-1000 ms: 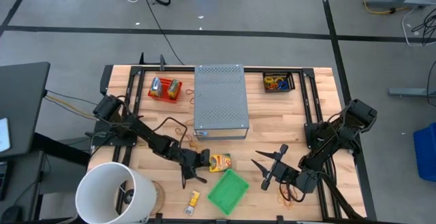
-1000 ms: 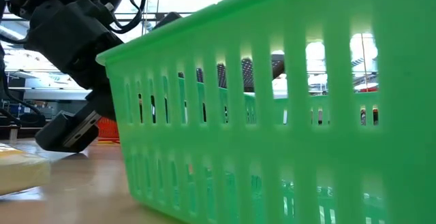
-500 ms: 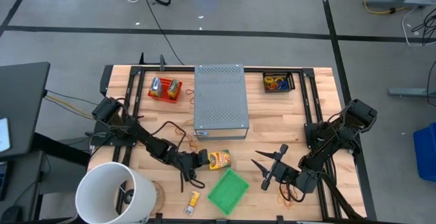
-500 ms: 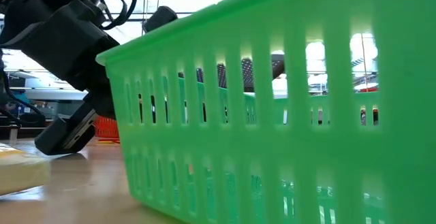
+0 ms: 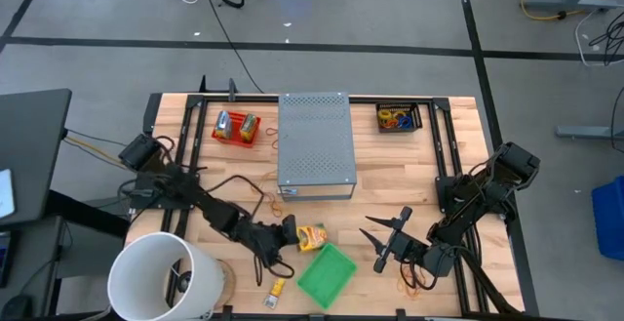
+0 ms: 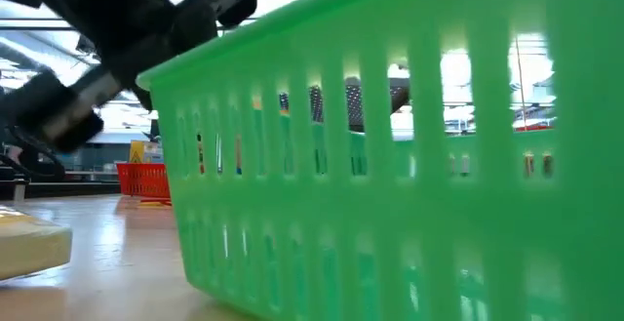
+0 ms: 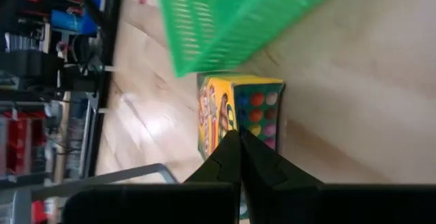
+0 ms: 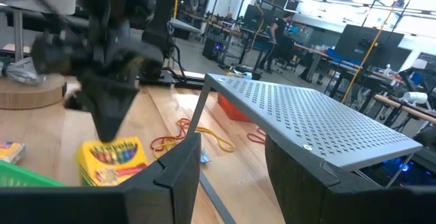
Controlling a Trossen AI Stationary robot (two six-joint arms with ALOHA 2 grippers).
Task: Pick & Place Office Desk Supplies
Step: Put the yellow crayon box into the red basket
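Now left end effector (image 5: 286, 231) raised, shifted.

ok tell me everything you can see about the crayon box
The crayon box is a small yellow-orange printed pack, cardboard by the look, with drawn crayons on one face and coloured dots on another. It sits near the table's front middle, close by the green basket. The left gripper, shut, is at its left edge, not pinching it; it is not lifted.
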